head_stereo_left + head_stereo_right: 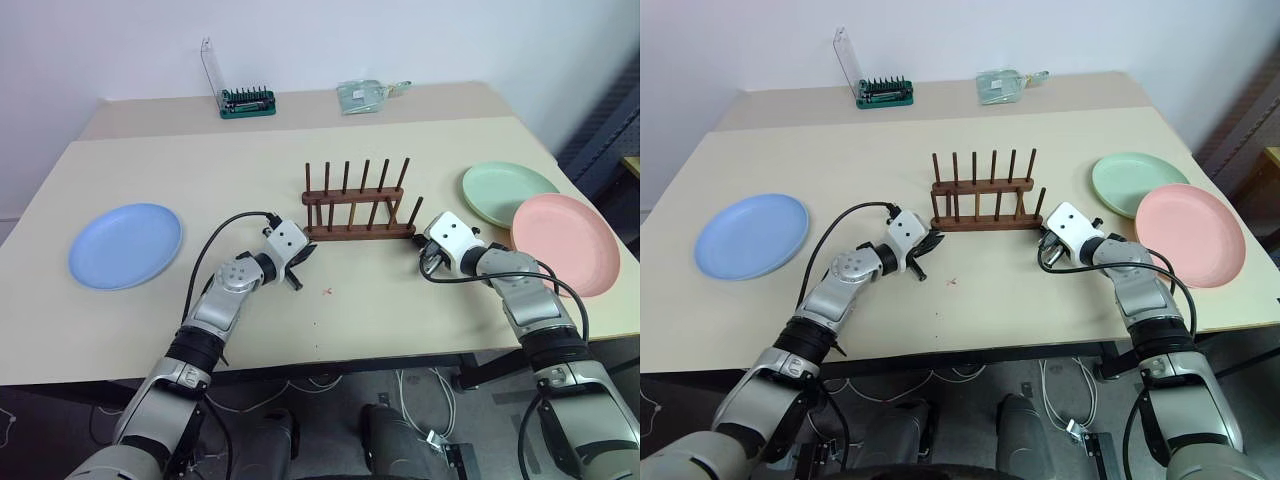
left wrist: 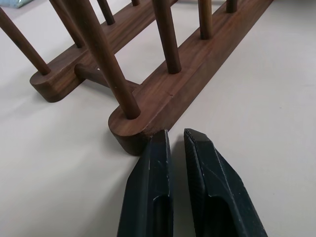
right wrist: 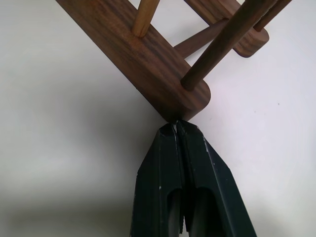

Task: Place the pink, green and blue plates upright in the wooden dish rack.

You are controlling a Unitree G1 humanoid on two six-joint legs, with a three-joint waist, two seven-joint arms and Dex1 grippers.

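Note:
The wooden dish rack (image 1: 360, 208) stands empty at the middle of the table, its pegs upright. The blue plate (image 1: 125, 245) lies flat at the far left. At the right, the green plate (image 1: 505, 192) lies flat, with the pink plate (image 1: 565, 243) overlapping its near edge. My left gripper (image 2: 174, 134) is shut and holds nothing; its tips are at the left end of the rack's near rail (image 2: 197, 64). My right gripper (image 3: 176, 123), also shut and holding nothing, has its tips against the right end of that rail (image 3: 143, 49).
A green bit holder with a clear lid (image 1: 247, 102) and a clear packet (image 1: 362, 95) sit at the back of the table, by the wall. The front table edge (image 1: 330, 365) runs just under my forearms. Bare tabletop lies between the blue plate and the rack.

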